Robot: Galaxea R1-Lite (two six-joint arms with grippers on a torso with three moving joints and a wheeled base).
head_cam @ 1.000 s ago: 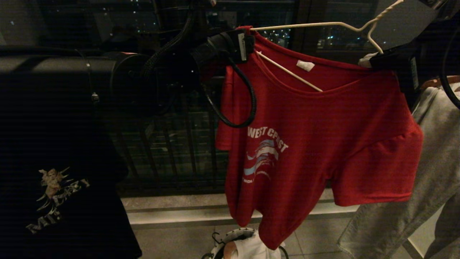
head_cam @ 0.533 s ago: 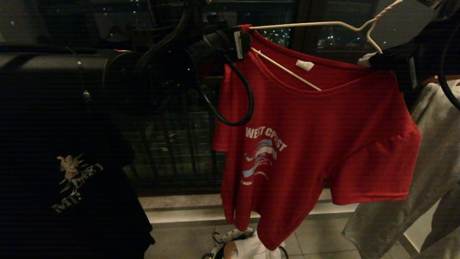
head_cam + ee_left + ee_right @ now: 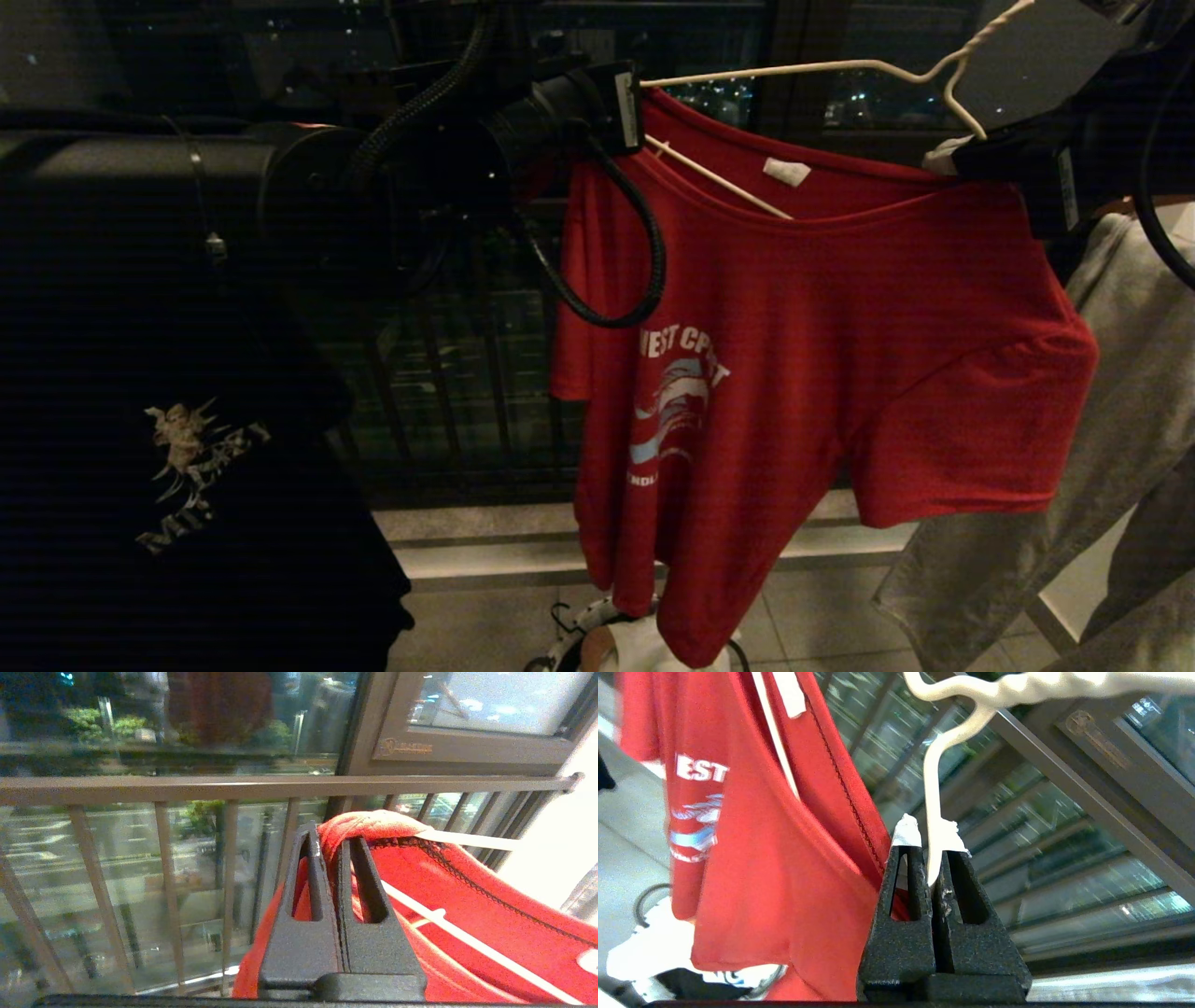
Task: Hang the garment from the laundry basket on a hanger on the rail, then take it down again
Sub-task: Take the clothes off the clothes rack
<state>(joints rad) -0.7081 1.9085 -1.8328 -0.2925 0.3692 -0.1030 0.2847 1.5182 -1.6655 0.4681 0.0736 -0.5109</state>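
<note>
Overhead, thin wire hanger (image 3: 822,67), red shirt (image 3: 803,355)

- A home balcony or laundry nook at night, used for drying clothes.
- A metal railing (image 3: 280,784) with upright bars runs in front of large glass panes in a dark window frame (image 3: 467,749).
- Beyond the glass lie a street, trees and scattered city lights, seen from high up.
- Clothes hang side by side: a black T-shirt (image 3: 187,485), a red T-shirt (image 3: 794,355) on a wire hanger (image 3: 840,67), and a grey garment (image 3: 1102,392).
- A laundry basket (image 3: 569,635) sits on the tiled floor (image 3: 822,607) below a stone ledge (image 3: 485,551).
</note>
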